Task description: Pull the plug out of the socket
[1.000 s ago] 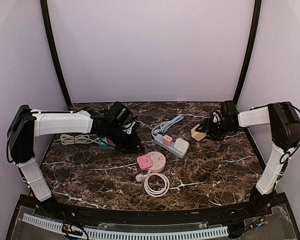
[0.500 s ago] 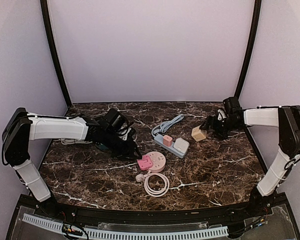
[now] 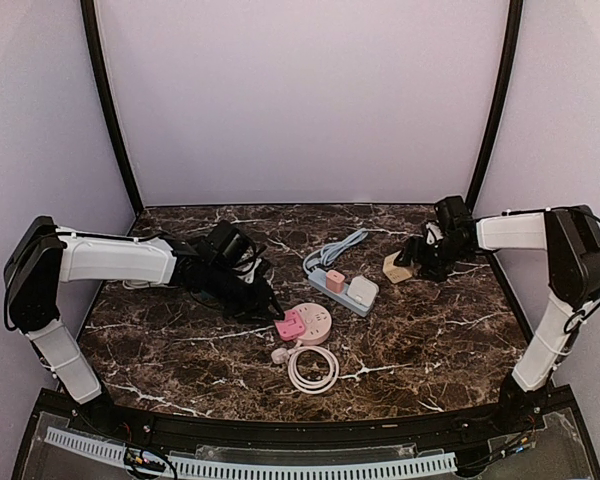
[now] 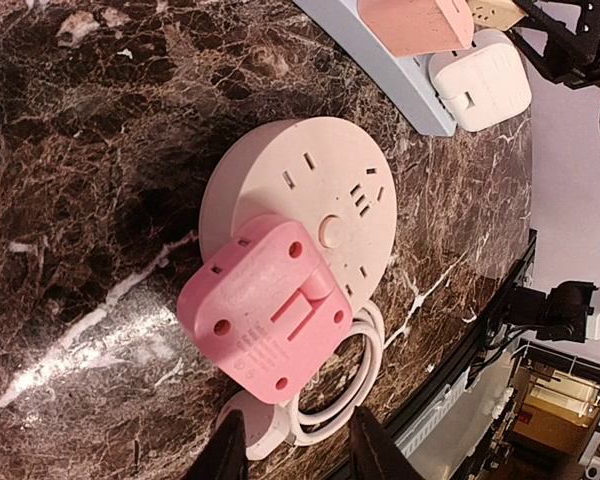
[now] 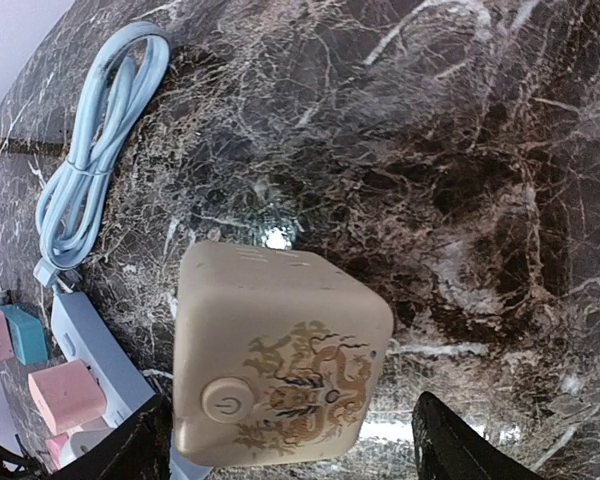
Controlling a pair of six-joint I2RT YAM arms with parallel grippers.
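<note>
Left wrist: pink plug in round socket, left tool spread, empty; right tool spread too.

Soft, even light falls from above. The glossy table shows faint glare; all views are sharp.

Power strip close behind round socket; coiled cord just in front; bare tabletop to right

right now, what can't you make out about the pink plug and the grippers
- Pink plug pins: left wrist view, hidden beneath its own body.
- Left gripper fingers: same view, cut off by bottom edge.
- Right gripper fingers: right wrist view, only tips show at bottom edge.
</note>
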